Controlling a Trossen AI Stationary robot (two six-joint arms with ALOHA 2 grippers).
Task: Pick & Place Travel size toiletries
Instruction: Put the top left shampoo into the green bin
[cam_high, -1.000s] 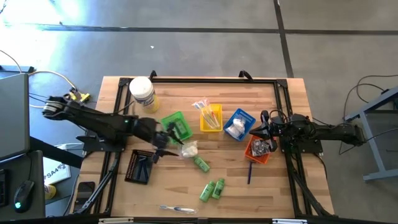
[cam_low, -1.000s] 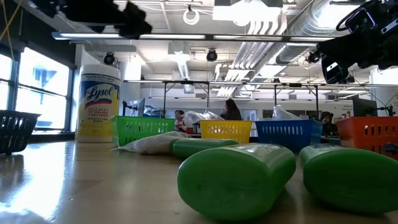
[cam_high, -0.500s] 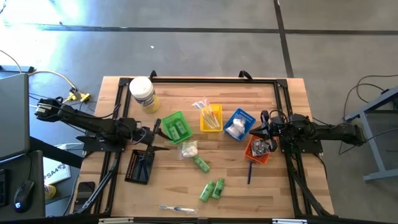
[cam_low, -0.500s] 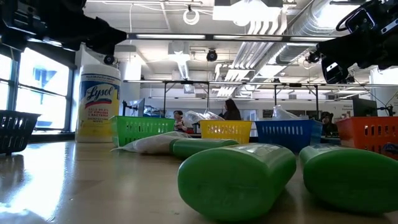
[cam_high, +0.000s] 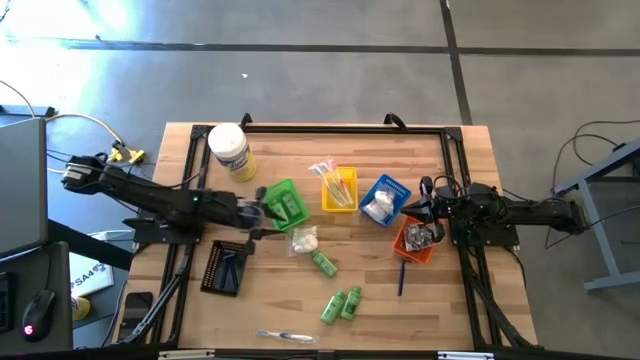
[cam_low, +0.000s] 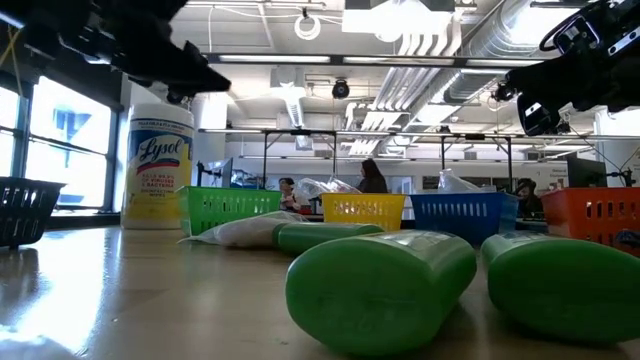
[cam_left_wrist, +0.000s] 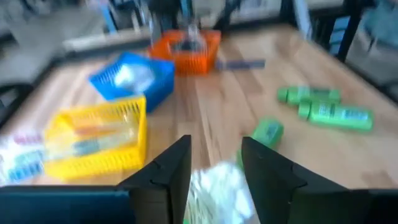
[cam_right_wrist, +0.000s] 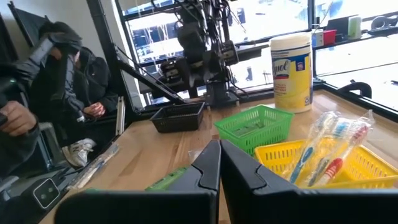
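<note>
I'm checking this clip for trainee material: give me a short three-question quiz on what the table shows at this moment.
1. True or false: the right gripper is shut and holds nothing.
2. Which tray holds the clear-wrapped toothbrushes? A) the green tray B) the yellow tray C) the black tray
3. Fill in: the left gripper is over the near edge of the ____ tray.

Key
1. True: in the right wrist view its fingers meet with nothing between them.
2. B: they lie in the yellow tray, between the green tray and the blue tray.
3. Green; the white packet lies on the table just beyond it.
</note>
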